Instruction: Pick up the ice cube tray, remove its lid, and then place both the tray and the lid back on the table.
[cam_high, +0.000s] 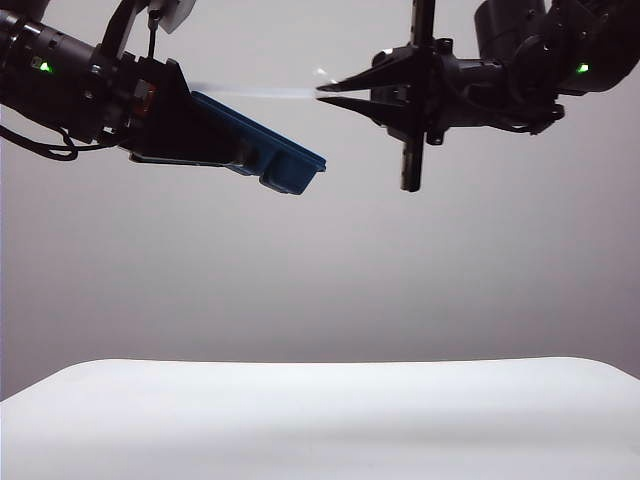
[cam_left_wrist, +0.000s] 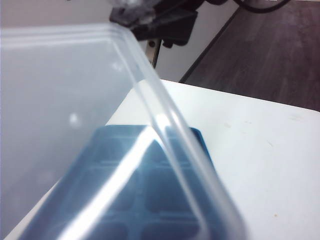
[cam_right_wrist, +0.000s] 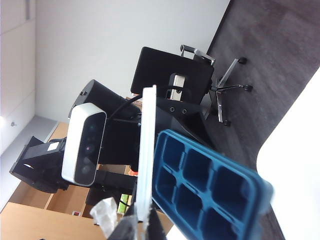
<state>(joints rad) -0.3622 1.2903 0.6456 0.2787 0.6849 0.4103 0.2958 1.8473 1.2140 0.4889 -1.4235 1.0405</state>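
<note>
High above the white table (cam_high: 320, 420), my left gripper (cam_high: 200, 130) is shut on one end of the dark blue ice cube tray (cam_high: 285, 165), whose free end tilts downward. The frosted lid (cam_high: 260, 91) stretches level from the tray's held end to my right gripper (cam_high: 322, 93), which is shut on its far edge. The lid stands clear of the tray at that end. In the left wrist view the lid (cam_left_wrist: 60, 100) fills most of the picture over the tray (cam_left_wrist: 197, 142), hiding the left fingers. In the right wrist view the lid (cam_right_wrist: 147, 150) is edge-on beside the tray's compartments (cam_right_wrist: 210, 185), pinched by the right gripper (cam_right_wrist: 145, 222).
The table (cam_left_wrist: 260, 150) lies well below both grippers, its rounded corner (cam_right_wrist: 300, 165) next to dark floor. Behind the left arm's white wrist camera (cam_right_wrist: 85, 145) stands a black office chair (cam_right_wrist: 200, 80). A grey wall backs the exterior view.
</note>
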